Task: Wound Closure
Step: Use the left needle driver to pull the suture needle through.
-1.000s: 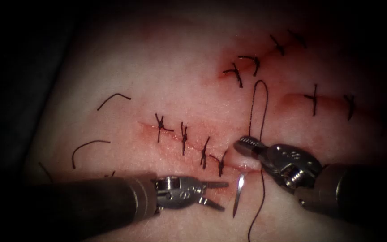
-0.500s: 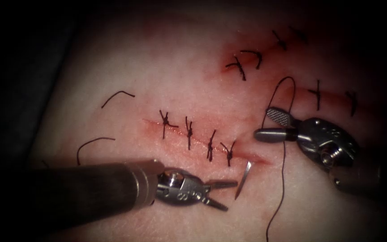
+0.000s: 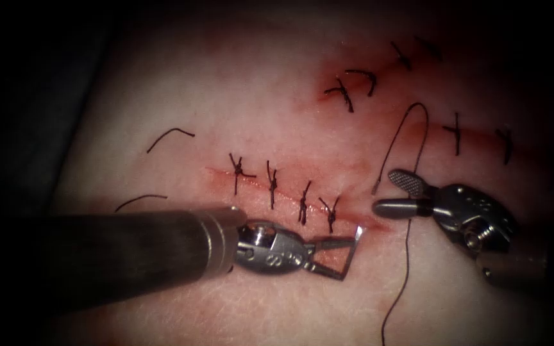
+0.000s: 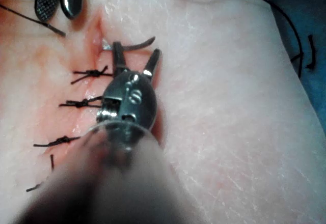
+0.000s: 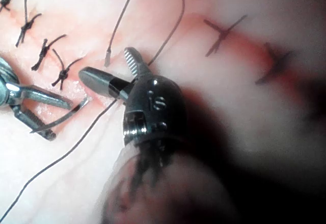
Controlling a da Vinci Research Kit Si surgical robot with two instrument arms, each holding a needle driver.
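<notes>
Left tool (image 3: pixel 344 256) is spreading its jaws astride your needle (image 3: pixel 352 251), gripping nothing | right tool (image 3: pixel 392 192) gaping, thread (image 3: pixel 404 269) between jaws | needle tip sticking out of tissue at cut (image 3: pixel 290 195).

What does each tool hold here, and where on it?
Nothing is held: left tool is open astride the needle, which stands in the tissue; right tool is open beside the thread.

Dark backdrop (image 3: pixel 14 96) left of tissue; blue surface (image 4: pixel 305 10) beside it.

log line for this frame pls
left tool: open around needle | right tool: open, thread between jaws | needle: point emerging from tissue, right end of cut
</notes>
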